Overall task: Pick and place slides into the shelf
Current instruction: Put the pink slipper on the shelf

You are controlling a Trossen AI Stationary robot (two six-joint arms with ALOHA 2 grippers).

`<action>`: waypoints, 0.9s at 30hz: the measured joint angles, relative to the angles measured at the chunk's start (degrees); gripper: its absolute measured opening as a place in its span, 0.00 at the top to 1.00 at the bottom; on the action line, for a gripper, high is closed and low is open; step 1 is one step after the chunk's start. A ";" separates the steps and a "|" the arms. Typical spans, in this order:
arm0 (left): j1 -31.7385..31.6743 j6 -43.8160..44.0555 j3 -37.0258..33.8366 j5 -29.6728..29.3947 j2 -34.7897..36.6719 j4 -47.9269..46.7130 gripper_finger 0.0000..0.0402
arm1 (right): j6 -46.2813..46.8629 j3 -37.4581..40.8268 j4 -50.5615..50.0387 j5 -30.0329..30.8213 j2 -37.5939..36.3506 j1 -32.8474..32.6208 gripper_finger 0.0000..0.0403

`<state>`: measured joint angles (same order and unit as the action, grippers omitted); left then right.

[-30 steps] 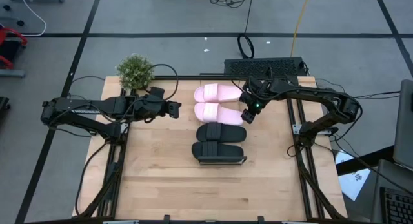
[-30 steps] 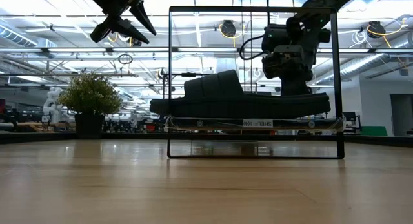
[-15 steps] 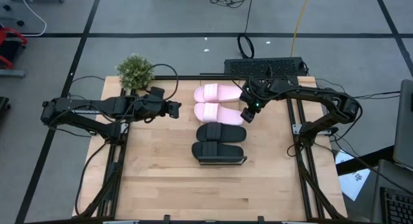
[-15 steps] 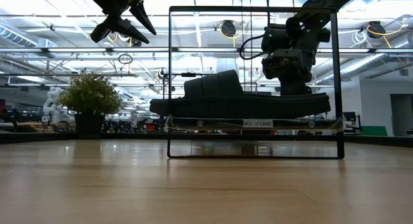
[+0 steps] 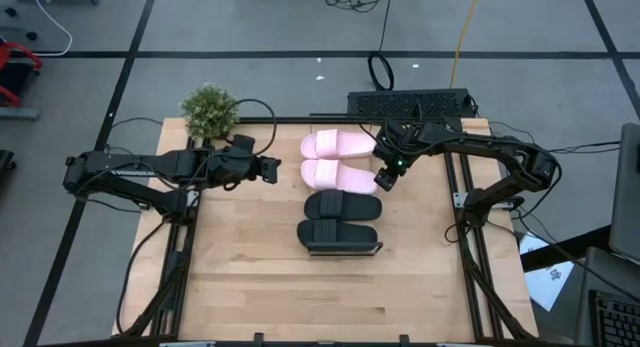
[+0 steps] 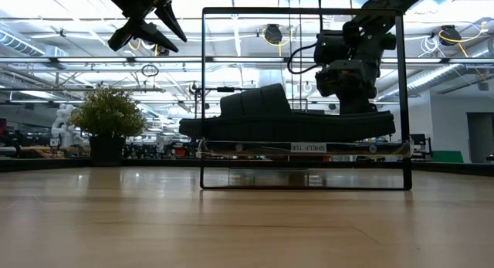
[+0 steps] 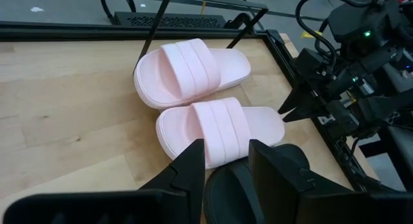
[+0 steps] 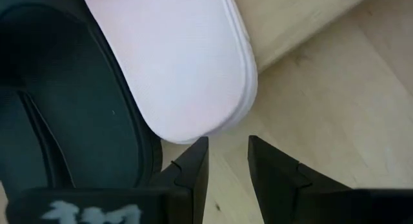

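Observation:
Two pale pink slides (image 5: 335,144) (image 5: 338,174) and two black slides (image 5: 341,205) (image 5: 340,232) lie side by side on the shelf (image 6: 305,148), soles down, inside its thin black frame. My right gripper (image 5: 385,179) is open and empty. It hangs just off the right end of the nearer pink slide (image 8: 187,62), fingers pointing down, touching nothing. My left gripper (image 5: 272,169) is open and empty, raised to the left of the slides; in the left wrist view it (image 7: 227,166) looks toward the pink slides (image 7: 219,124).
A small potted plant (image 5: 209,110) stands at the table's far left corner. A black keyboard-like unit (image 5: 410,102) lies beyond the far edge. Bare tabletop (image 5: 330,297) stretches on the near side of the shelf.

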<state>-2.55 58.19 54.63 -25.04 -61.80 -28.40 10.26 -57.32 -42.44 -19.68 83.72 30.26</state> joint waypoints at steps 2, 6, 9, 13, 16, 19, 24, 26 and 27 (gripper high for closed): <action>0.00 0.00 0.00 0.00 0.00 0.00 0.71 | 0.00 0.00 0.37 -0.02 0.00 0.01 0.75; 0.00 0.04 0.00 -0.12 0.00 0.01 0.71 | 0.39 0.00 0.50 -0.04 0.11 0.02 0.75; -0.07 0.04 0.00 -0.41 0.00 0.00 0.71 | 0.39 0.00 1.04 -0.04 1.05 0.01 0.75; -0.07 0.04 0.00 -0.50 0.00 -0.02 0.71 | 0.38 -0.02 2.02 -0.41 3.31 0.04 0.75; -0.07 0.06 0.00 -0.50 0.00 -0.03 0.71 | -0.05 -0.07 3.08 -0.84 4.07 0.04 0.75; -0.07 0.16 0.00 -0.52 0.00 0.00 0.71 | -0.28 -0.07 4.27 -0.61 3.93 0.32 0.75; -0.07 0.37 0.00 -0.74 0.00 0.04 0.71 | -0.35 -0.05 4.73 -0.09 3.52 1.80 0.75; -0.07 0.37 0.00 -0.84 0.00 0.17 0.71 | -0.46 -0.04 4.95 -0.05 3.52 1.92 0.75; -0.07 0.36 0.00 -0.99 0.00 0.17 0.71 | -0.46 -0.04 5.14 -0.04 3.52 1.93 0.75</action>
<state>-2.61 58.56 54.63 -26.03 -61.80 -28.23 9.80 -57.36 -37.29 -19.73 87.24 32.19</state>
